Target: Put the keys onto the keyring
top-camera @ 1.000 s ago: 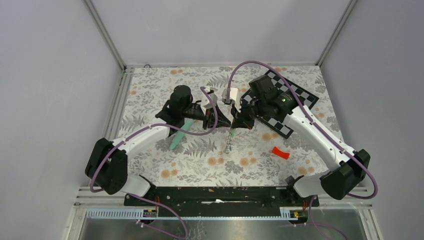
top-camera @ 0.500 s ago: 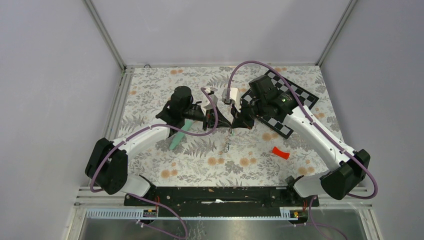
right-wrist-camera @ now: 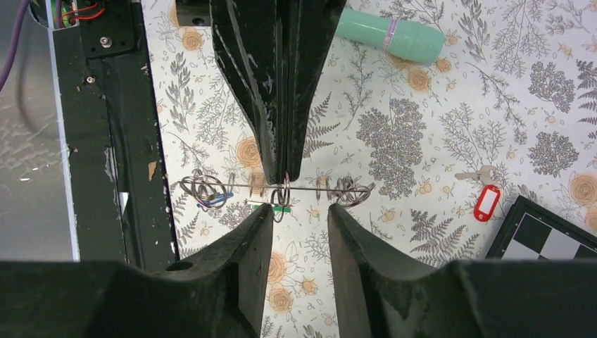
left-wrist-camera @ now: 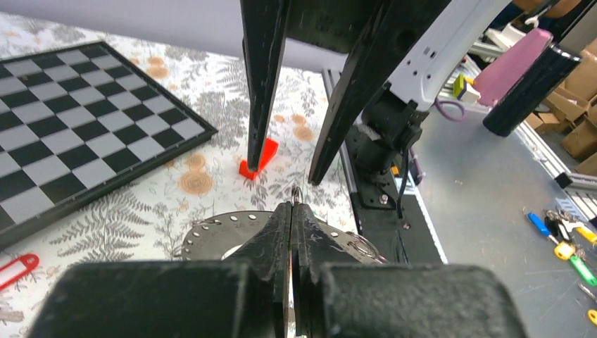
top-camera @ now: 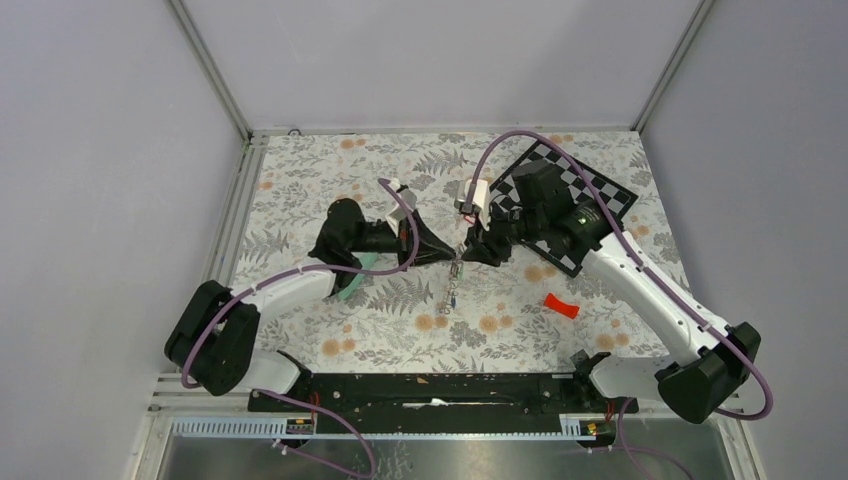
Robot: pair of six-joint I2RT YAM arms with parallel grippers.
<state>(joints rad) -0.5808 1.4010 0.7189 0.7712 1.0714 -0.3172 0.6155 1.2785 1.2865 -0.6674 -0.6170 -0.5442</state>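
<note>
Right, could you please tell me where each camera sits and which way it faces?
Top external: above and behind the bases, looking down on the floral table; both arms show.
Left wrist: looks along its shut left end effector towards the open right end effector and chessboard.
Right wrist: looking down past its own open fingers at the keyring chain the left one pinches.
Shared: both wrist views show the chessboard and the opposite end effector.

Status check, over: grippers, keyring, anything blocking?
Left gripper shut on keyring chain. Right gripper open, tips facing the chain, not gripping. Red-tagged key lying loose beside checkerboard. No obstruction seen between grippers.
</note>
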